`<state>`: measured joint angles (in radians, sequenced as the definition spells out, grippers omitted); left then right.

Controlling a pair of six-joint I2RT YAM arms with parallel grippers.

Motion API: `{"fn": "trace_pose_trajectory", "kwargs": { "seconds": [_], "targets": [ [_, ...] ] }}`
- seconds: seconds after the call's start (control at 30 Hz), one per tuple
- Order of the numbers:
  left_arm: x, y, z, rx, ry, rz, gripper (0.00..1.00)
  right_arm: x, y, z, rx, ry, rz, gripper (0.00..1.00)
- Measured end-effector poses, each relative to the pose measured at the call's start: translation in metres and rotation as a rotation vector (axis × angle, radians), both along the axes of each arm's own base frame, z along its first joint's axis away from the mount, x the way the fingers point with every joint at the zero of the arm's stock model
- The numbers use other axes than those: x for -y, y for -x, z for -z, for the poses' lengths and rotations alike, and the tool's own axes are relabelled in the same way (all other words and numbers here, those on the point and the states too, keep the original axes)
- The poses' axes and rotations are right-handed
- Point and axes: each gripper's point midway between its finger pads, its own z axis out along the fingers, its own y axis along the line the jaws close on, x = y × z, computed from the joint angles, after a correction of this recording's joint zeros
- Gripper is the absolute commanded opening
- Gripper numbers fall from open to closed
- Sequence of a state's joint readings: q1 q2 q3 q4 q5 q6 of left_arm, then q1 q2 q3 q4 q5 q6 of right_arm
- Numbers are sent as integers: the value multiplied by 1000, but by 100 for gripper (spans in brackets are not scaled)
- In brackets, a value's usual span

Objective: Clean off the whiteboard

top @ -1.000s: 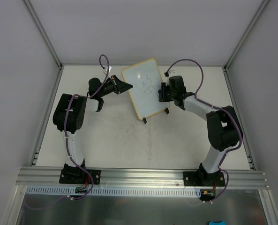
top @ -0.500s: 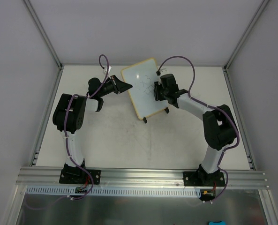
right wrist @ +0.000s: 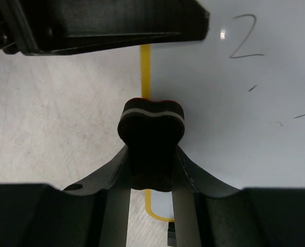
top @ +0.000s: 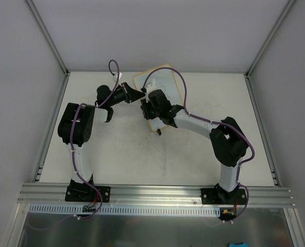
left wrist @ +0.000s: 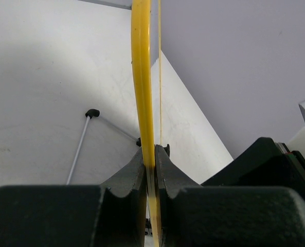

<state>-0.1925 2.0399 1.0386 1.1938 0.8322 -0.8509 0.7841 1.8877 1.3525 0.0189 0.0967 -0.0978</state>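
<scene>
The whiteboard (top: pixel 165 82) stands tilted on the table, and my right arm covers much of its face. My left gripper (top: pixel 138 95) is shut on its yellow frame (left wrist: pixel 142 77) at the left edge, the jaws pinching the thin rim (left wrist: pixel 151 152). My right gripper (top: pixel 146 108) is shut on a small black eraser (right wrist: pixel 152 123), pressed against the white face (right wrist: pixel 245 134) right beside the left frame. Thin pen marks, a "2" (right wrist: pixel 245 43) and short strokes, show to the eraser's right.
One of the board's black feet (top: pixel 159 132) rests on the white table (top: pixel 116 149). Grey walls and metal posts close in the table at the back and sides. The aluminium rail (top: pixel 157 193) with both arm bases runs along the near edge.
My right gripper has swept left across the board with the eraser, from near the right edge to the left edge. The left gripper and the board have stayed put.
</scene>
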Motion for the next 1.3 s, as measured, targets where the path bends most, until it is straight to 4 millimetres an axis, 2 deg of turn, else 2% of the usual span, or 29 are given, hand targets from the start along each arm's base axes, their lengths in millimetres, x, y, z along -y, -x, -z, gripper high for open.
{"fn": "trace_pose_trajectory", "kwargs": {
  "seconds": [0.13,0.4,0.6,0.83,0.97,1.1,1.3],
  "targets": [
    [0,0,0,-1,-1,-2,0,-6,3,0,-2,-7,-9,0],
    [0,-1,0,-1,-1,-4,0,4,-8,-5,-50,-55,-25,0],
    [0,-1,0,-1,-1,-4,0,36,-44,-18,-39,-79,49,0],
    [0,-1,1,-3,-1,-3,0,96,-87,-22,-29,-86,183,0],
    [1,0,0,-3,0,-2,0,123,-102,-19,-36,-92,235,0],
    [1,0,0,-3,0,-2,0,135,-107,-18,-42,-98,253,0],
    [1,0,0,-6,-1,-1,0,136,-108,-17,-39,-94,254,0]
  ]
}}
